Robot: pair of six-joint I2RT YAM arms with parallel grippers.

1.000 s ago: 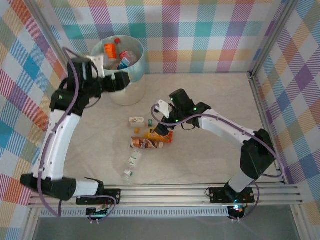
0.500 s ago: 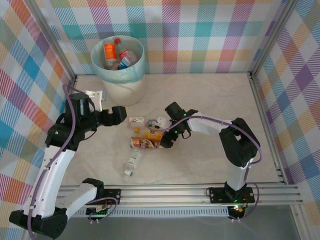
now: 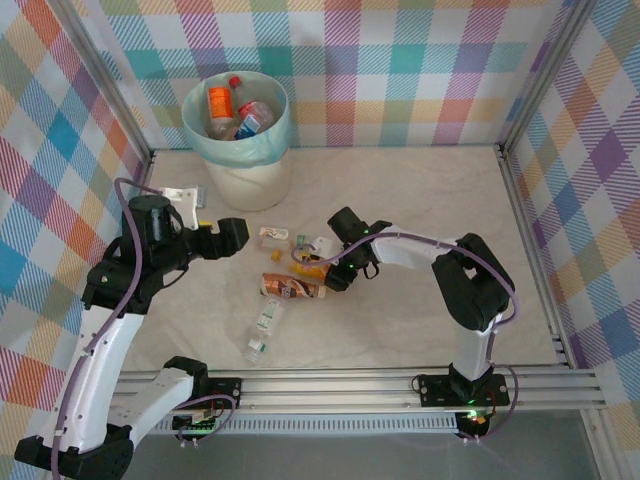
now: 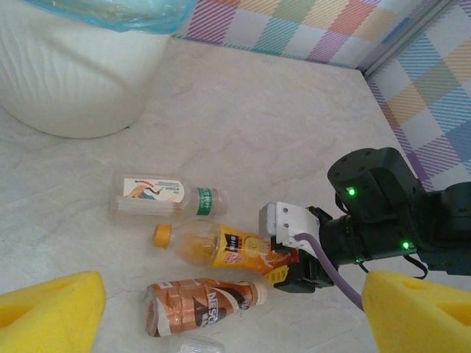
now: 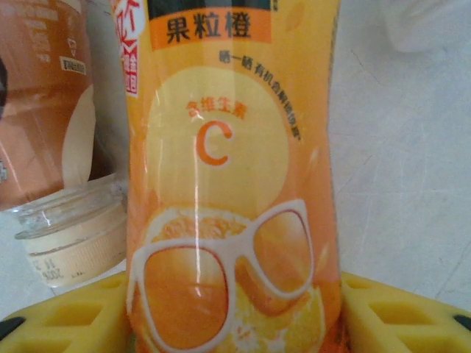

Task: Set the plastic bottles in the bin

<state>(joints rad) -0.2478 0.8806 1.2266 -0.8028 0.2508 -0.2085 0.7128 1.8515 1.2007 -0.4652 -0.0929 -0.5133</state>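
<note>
1. Top external: the bin (image 3: 250, 182) is standing at upper left, holding several bottles (image 3: 225, 105). The left gripper (image 3: 240, 235) is hovering with jaws spread, left of a white-labelled bottle (image 3: 273, 238). The right gripper (image 3: 335, 275) is pinching the orange bottle (image 3: 310, 268) at centre.
2. Left wrist: the yellow pads (image 4: 51, 312) are sitting wide apart in the lower corners. The orange bottle (image 4: 224, 250) is lying between the white-labelled bottle (image 4: 158, 193) above and a brown bottle (image 4: 199, 305) below.
3. Right wrist: both pads (image 5: 66, 316) are pressing the orange bottle (image 5: 228, 184) at the lower edge, with the brown bottle (image 5: 44, 95) just beside it at left.

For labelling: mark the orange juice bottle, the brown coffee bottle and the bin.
orange juice bottle (image 4: 237, 251), left wrist view, label.
brown coffee bottle (image 4: 195, 307), left wrist view, label.
bin (image 3: 250, 184), top external view, outer wall.
</note>
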